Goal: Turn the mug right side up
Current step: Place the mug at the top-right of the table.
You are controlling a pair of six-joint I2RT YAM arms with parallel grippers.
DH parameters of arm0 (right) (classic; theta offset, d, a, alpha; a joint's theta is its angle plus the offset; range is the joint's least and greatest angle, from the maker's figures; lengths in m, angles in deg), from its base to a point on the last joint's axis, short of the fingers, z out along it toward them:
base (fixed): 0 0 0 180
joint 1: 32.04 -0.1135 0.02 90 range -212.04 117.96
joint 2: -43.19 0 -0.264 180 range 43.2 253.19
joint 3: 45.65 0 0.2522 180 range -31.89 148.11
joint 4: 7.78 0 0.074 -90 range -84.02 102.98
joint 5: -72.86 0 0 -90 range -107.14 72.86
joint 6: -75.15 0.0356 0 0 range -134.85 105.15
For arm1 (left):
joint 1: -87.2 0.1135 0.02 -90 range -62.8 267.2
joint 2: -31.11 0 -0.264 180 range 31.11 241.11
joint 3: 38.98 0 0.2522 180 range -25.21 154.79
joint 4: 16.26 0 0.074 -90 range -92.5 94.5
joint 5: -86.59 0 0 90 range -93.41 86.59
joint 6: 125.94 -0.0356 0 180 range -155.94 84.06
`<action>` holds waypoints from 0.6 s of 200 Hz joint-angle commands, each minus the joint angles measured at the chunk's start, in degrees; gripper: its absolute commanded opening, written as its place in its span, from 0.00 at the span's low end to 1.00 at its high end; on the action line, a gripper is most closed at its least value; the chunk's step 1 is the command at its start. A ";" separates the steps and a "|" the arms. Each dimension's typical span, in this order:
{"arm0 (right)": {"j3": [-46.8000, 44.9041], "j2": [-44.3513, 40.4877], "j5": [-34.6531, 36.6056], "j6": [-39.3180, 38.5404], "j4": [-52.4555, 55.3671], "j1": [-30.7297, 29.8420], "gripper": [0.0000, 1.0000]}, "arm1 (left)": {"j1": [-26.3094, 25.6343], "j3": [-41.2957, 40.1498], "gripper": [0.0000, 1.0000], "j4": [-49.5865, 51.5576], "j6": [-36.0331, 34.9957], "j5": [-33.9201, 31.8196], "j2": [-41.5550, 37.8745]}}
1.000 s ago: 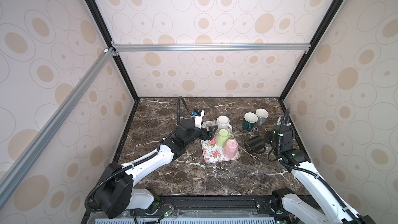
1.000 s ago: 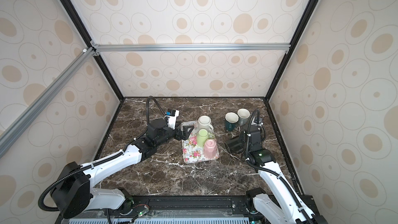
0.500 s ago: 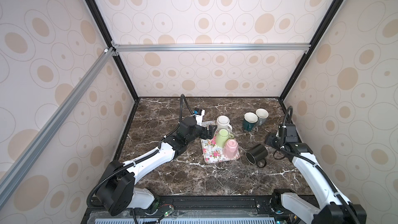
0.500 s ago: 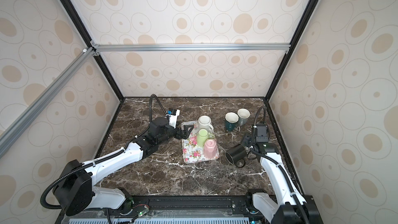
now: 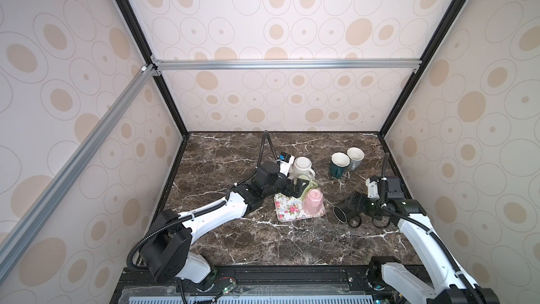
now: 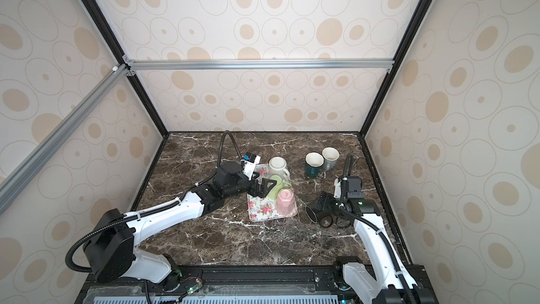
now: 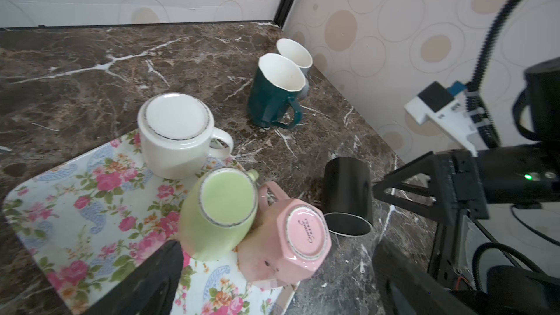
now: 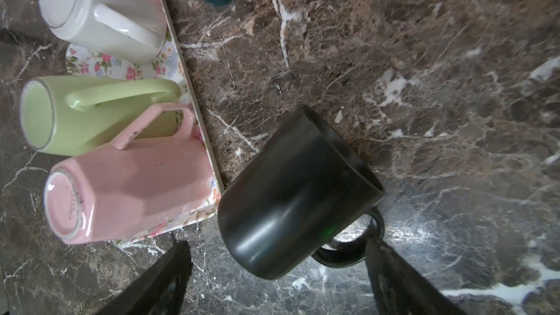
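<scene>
**On the marble, black mug lies on its side, both grippers released**

At far left I see bare marble tabletop (image 5: 222,168) from the left wall to the left arm, with more open stone along the front edge.

My left gripper (image 5: 298,189) hangs over the back part of the floral tray (image 5: 287,212), jaws spread wide and holding nothing. Its fingers sit right against the near side of the green mug (image 7: 218,207).

Three mugs stand bottom-up on the tray. The white mug (image 5: 302,165) is at the back and the green one is in the middle. The pink mug (image 5: 313,201) is at the front, close to the tray's right edge. Green and pink press together.

Just past that right edge, the black mug (image 5: 344,212) lies on its side on the stone. Its mouth points toward the front left and its handle rests low on the marble. In the right wrist view its body nearly meets the tray's corner.

My right gripper (image 8: 277,242) straddles the black mug with its jaws wide apart, not clamped on it. One finger has clear air beside the body. The other sits at the handle, and I cannot tell whether it touches.

Behind it, toward the back right corner, a dark green mug (image 5: 339,165) and a grey mug (image 5: 355,156) stand upright and touching. Little room is left between the right arm and the right wall.
</scene>
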 commanded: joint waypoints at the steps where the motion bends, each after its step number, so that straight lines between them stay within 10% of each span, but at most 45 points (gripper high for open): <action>1: -0.98 0.42 2.39 -0.44 -0.95 0.30 0.93 | -4.07 -0.42 0.98 -3.36 1.69 0.03 -0.13; 120: -8.96 2.53 6.46 10.69 -14.77 0.29 0.93 | -16.44 2.83 0.98 -7.07 0.28 -5.68 14.66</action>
